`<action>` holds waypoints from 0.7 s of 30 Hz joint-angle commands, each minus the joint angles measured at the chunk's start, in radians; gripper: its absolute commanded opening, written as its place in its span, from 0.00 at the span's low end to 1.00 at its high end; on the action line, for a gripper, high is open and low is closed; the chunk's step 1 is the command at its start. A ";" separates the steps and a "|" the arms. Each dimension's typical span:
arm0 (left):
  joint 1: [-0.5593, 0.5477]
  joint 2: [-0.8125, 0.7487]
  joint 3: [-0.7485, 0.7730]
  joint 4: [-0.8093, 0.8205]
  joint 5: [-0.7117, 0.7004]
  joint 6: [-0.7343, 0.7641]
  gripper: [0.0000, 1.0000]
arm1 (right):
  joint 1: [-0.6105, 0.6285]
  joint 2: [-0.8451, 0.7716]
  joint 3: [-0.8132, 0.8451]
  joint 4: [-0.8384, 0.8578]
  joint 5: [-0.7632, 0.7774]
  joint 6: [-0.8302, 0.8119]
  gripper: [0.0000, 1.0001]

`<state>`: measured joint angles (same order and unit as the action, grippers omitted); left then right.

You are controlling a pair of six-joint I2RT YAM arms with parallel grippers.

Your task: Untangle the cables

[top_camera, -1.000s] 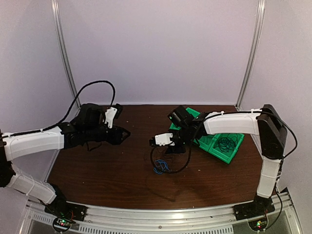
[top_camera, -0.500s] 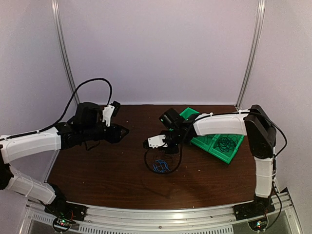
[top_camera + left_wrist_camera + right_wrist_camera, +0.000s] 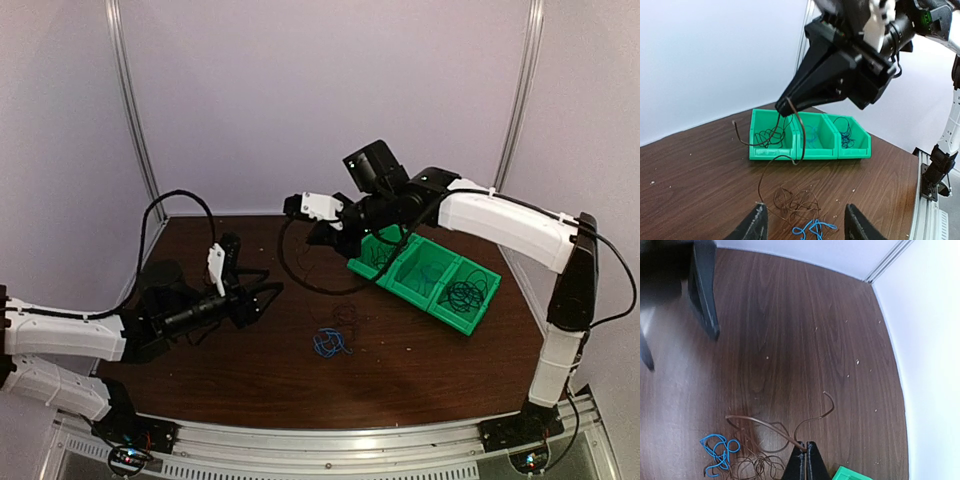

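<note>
The right pincer (image 3: 786, 106), down and spread at the tangle a second ago, is now hanging high beside the green plastic bin (image 3: 452, 320), pressed together on a thin, springy brown cable (image 3: 802, 135). The left pincer (image 3: 268, 291) is staying spread, now higher over the dark wood-grain bench (image 3: 220, 370). A curly blue cable (image 3: 328, 344) and loose brown loops (image 3: 795, 202) are lying on the bench between the arms.
</note>
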<state>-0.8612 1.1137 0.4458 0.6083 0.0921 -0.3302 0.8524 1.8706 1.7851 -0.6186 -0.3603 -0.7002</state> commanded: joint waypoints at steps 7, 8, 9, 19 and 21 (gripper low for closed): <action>-0.053 0.394 0.099 0.565 -0.153 0.007 0.54 | -0.007 -0.135 0.091 -0.047 -0.146 0.169 0.00; -0.053 0.452 0.130 0.604 -0.126 0.006 0.54 | -0.009 -0.145 0.099 -0.042 -0.147 0.175 0.00; -0.052 0.506 0.171 0.617 -0.102 -0.001 0.54 | -0.009 -0.154 0.108 -0.040 -0.149 0.179 0.00; -0.056 0.918 0.431 0.594 -0.190 -0.118 0.17 | -0.091 -0.269 0.240 -0.028 -0.157 0.155 0.00; -0.054 0.947 0.460 0.502 -0.273 -0.145 0.11 | -0.131 -0.279 0.289 -0.025 -0.171 0.156 0.00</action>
<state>-0.9142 2.0109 0.8577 1.1568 -0.0380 -0.4107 0.7856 1.6497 1.9808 -0.6632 -0.5011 -0.5499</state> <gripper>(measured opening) 0.153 0.005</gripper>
